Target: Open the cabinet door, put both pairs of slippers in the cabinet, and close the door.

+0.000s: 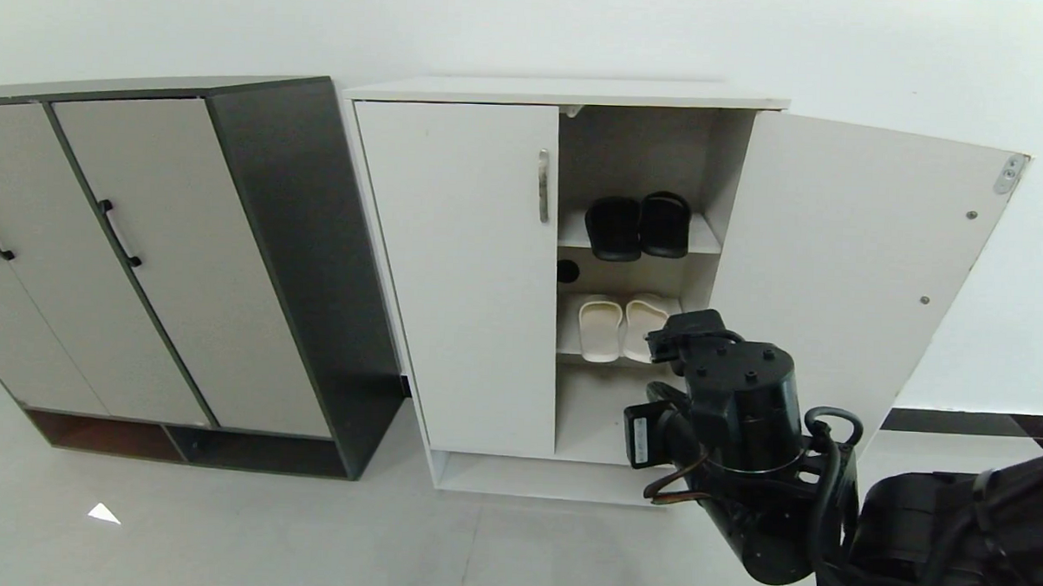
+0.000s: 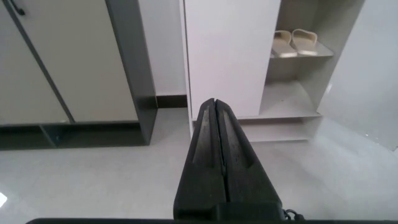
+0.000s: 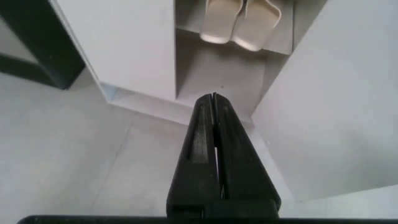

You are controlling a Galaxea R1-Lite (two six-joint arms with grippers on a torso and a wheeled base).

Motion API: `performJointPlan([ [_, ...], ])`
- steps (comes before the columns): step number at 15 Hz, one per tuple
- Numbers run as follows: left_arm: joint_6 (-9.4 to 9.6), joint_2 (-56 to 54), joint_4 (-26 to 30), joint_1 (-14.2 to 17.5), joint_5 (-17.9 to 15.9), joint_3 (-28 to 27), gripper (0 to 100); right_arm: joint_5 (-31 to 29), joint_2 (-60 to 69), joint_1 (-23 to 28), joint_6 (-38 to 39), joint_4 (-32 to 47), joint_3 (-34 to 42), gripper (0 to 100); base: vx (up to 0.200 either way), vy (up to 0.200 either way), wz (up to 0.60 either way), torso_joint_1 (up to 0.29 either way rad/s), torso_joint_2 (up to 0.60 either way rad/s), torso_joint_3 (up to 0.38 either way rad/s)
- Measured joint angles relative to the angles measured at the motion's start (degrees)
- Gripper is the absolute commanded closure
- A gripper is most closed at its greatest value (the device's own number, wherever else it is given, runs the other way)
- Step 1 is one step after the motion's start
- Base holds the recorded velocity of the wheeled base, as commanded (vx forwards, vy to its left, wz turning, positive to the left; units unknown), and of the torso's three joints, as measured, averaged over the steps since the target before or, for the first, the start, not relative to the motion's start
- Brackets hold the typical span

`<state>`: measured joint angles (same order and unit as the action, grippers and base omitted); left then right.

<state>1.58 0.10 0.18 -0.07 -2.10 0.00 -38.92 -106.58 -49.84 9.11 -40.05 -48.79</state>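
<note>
Right gripper (image 3: 214,102) hangs just before the open cabinet door (image 1: 852,261), its fingers (image 3: 202,127) pressed together on nothing; the left gripper (image 2: 215,109), back from the cabinet (image 1: 563,92), is likewise clamped empty. Black slippers (image 1: 638,228) sit on the upper shelf (image 1: 705,240) and white slippers (image 1: 622,327) on the shelf below (image 1: 567,345), so only closing looks left. Likely a light, stiff, free-swinging panel, the door should take a flat push near its free edge, far from the hinges.
</note>
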Motion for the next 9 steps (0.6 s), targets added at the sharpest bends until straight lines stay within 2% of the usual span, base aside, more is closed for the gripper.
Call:
performJointPlan([
  [3, -0.06, 0.0, 0.0, 0.0, 0.1, 0.0, 100, 1.2, -3.5, 1.2, -0.5, -6.2, 0.2, 100, 0.0, 0.0, 0.0, 0.0, 0.0, 0.0],
  [9, -0.28, 0.0, 0.0, 0.0, 0.1, 0.0, 100, 1.3, -6.4, 2.4, -0.8, -7.4, 0.8, 100, 0.0, 0.0, 0.0, 0.0, 0.0, 0.0],
])
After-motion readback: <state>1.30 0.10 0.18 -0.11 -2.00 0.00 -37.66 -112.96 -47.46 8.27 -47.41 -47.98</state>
